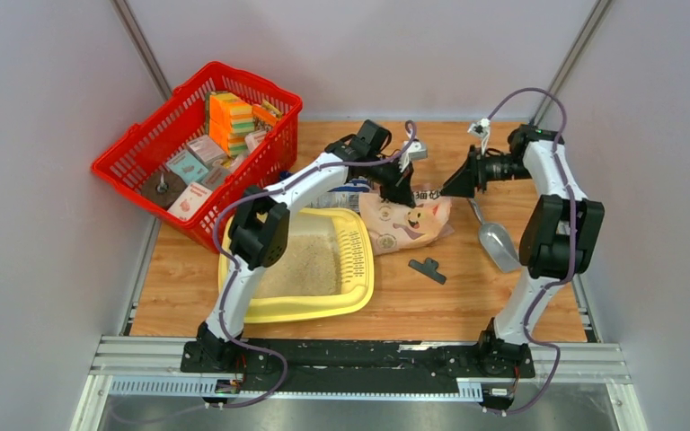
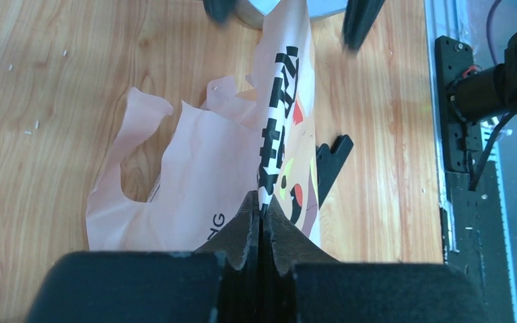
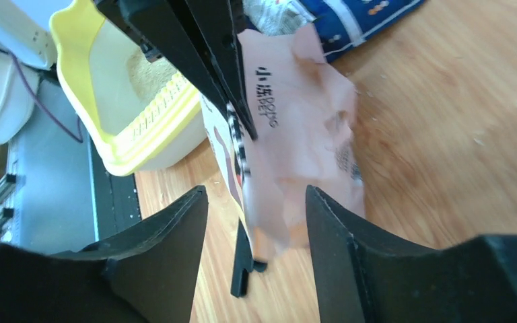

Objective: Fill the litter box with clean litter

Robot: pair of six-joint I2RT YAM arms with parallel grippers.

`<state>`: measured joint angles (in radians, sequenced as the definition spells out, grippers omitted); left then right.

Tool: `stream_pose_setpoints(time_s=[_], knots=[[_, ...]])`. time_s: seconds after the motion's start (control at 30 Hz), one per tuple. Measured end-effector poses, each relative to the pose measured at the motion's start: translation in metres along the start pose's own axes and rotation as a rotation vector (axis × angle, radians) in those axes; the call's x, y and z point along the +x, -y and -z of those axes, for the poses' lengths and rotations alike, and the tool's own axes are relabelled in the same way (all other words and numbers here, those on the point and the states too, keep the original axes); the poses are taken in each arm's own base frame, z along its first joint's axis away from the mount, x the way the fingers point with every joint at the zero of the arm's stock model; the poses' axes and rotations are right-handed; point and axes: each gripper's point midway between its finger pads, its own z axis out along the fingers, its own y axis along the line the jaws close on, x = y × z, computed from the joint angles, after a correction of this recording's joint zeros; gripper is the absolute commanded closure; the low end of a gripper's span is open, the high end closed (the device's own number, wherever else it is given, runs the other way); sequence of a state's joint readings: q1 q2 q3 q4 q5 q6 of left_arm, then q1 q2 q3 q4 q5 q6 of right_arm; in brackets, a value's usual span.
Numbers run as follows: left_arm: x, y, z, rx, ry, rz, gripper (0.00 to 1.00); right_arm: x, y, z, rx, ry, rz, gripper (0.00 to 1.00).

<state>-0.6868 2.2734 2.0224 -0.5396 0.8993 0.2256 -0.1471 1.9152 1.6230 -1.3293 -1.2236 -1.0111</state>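
Note:
The pale-yellow litter box (image 1: 357,292) sits at the near left and holds pale beige litter (image 1: 307,266); its slotted side also shows in the right wrist view (image 3: 149,131). The tan litter bag (image 1: 409,223) with dark lettering and a cartoon animal is to the right of the box, with its top edge lifted. My left gripper (image 1: 402,192) is shut on the bag's upper edge (image 2: 274,141). My right gripper (image 1: 454,186) is open just right of the bag; in its own view the bag (image 3: 296,141) hangs ahead of its spread fingers (image 3: 175,229).
A red mesh basket (image 1: 144,154) of small boxes stands at the back left. A blue-and-white printed bag (image 1: 349,192) lies behind the litter box. A metal scoop (image 1: 496,241) lies at the right. A small black clip (image 1: 428,268) lies on the wood near the bag.

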Motion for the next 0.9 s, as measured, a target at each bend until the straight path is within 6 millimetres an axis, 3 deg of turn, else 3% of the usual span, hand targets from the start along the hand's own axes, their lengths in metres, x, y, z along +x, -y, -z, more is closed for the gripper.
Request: stream_pose_setpoints(time_s=[0.07, 0.13, 0.2, 0.4, 0.53, 0.7, 0.8, 0.9], knots=[[0.000, -0.001, 0.004, -0.001, 0.005, 0.040, 1.00, -0.010, 0.004, 0.017, 0.048, 0.037, -0.009, 0.35], [0.000, -0.004, 0.007, -0.004, 0.012, 0.080, 1.00, -0.018, 0.003, 0.033, 0.103, 0.064, 0.011, 0.21], [0.001, -0.006, 0.008, -0.004, 0.023, 0.118, 1.00, -0.023, -0.006, 0.044, 0.167, 0.074, 0.076, 0.00], [0.001, -0.008, 0.011, 0.000, 0.041, 0.183, 1.00, -0.011, -0.055, 0.036, 0.354, 0.100, 0.293, 0.00], [0.001, -0.007, 0.011, 0.002, 0.042, 0.206, 1.00, -0.012, -0.062, 0.037, 0.383, 0.086, 0.338, 0.04], [0.001, -0.009, 0.011, -0.007, 0.048, 0.238, 1.00, 0.037, -0.068, 0.037, 0.343, -0.090, 0.334, 0.31], [0.000, -0.013, 0.013, -0.024, 0.053, 0.259, 1.00, 0.072, -0.068, 0.032, 0.279, -0.199, 0.237, 0.35], [0.000, -0.017, 0.014, -0.042, 0.056, 0.275, 1.00, 0.110, -0.055, 0.025, 0.226, -0.294, 0.084, 0.38]])
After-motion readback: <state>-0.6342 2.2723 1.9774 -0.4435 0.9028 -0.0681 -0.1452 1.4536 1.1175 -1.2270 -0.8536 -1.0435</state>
